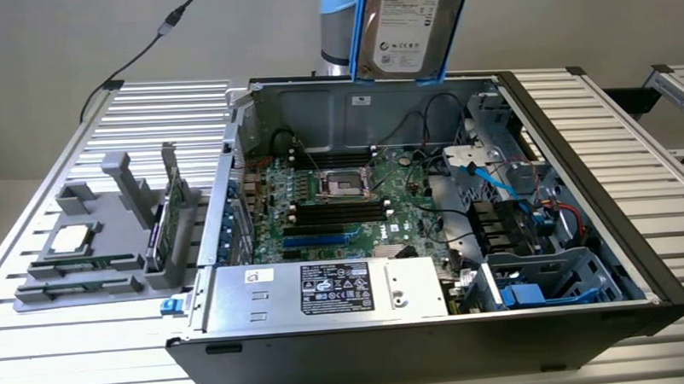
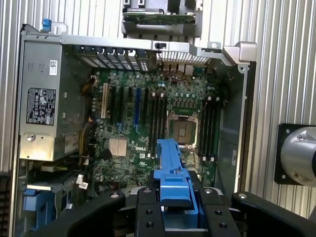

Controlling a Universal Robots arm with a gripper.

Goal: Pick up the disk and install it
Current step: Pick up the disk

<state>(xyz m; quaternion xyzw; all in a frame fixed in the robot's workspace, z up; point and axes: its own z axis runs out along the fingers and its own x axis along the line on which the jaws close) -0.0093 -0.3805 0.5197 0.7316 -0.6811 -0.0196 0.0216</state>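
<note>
The tool [image 2: 177, 207] grips the disk [image 1: 411, 29] by its blue carrier, holding it upright above the open computer case [image 1: 598, 183].

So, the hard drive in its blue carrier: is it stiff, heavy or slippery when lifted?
The hard drive looks like a rigid metal block, probably stiff and heavy for its size. Its blue carrier is smooth plastic and might slip in the claw. Dropped into the computer case, it could be damaged.

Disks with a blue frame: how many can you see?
1. The disk is held by the claw, up above the open computer case. More may be hidden in the blue drive bays.
</note>
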